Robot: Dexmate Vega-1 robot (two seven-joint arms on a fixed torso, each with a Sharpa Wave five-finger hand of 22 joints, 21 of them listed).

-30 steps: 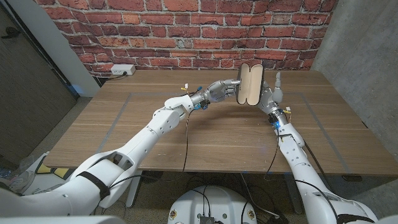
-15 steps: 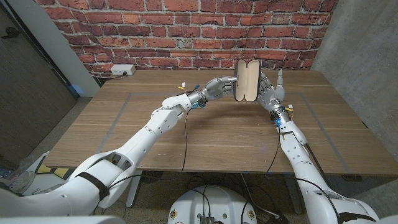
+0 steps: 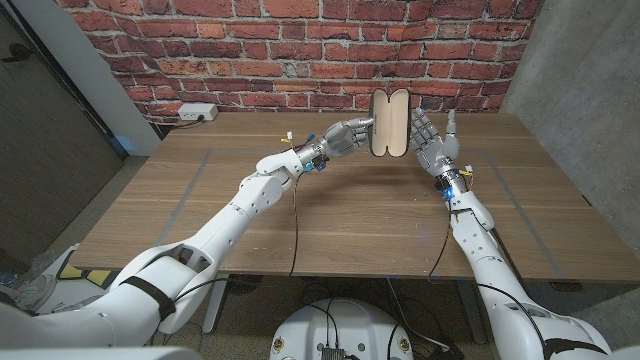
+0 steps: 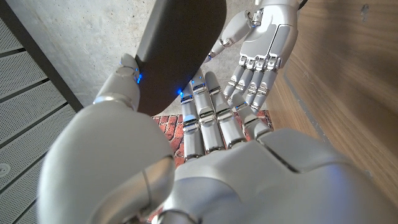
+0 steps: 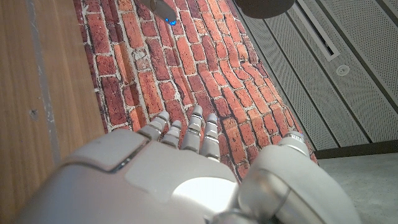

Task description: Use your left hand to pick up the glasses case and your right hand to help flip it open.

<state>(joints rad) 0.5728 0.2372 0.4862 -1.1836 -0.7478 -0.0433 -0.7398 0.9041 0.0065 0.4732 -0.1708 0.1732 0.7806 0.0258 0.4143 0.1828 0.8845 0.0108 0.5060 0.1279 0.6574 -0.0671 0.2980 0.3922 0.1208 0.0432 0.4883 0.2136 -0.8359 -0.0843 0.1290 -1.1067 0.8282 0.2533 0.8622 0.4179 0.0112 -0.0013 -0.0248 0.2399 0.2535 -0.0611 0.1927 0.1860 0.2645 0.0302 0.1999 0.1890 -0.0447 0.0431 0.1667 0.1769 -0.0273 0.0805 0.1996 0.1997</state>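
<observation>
Red brick wall closes the far side of the scene, with a white power strip at its foot and the wooden table spread out below both arms. Above the table's far half, the left hand grips the glasses case and holds it upright in the air; in the left wrist view the dark case sits clamped between the thumb on one side and the fingers laid along its other face. Over the last second the case has climbed higher and drifted a little away from the right hand, which has stayed at about the same height. That right hand is empty, its fingers spread fairly wide and pointing up, just beside the case's outer edge; no fingertip seems to touch the case. The left wrist view shows the same right hand with its palm turned toward the case, its fingers ending near the left hand's own fingertips. The case looks open, its two tan-lined halves side by side within the dark rim. By these signs the pick-up is done and the case has been flipped open: the right hand seems to be apart from the case now.
</observation>
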